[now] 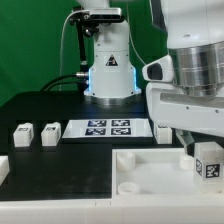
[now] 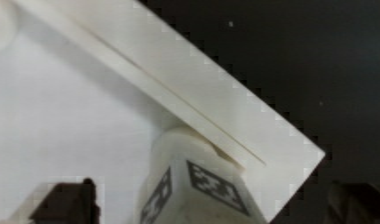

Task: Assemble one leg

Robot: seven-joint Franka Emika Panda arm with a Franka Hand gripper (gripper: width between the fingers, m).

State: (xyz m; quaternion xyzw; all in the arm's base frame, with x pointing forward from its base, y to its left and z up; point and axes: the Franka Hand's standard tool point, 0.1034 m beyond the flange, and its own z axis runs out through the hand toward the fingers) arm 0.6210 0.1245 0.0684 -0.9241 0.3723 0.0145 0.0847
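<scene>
Large white plastic tray-shaped part (image 1: 150,170) w/ round corner holes lies on the black table (image 1: 60,170). Small white blocky plastic leg (image 1: 208,162) w/ b&w square tag is upright at the tray's corner on the exterior view's right, just under the gripper (image 1: 200,150). Fingers (image 2: 66,200) look open by the leg, not closed on it yet. Can't tell if it's seated in a hole yet; judging by this, grasping is underway, not finished. Three more legs (image 1: 35,134) and the marker board (image 1: 108,127) sit behind the tray.
</scene>
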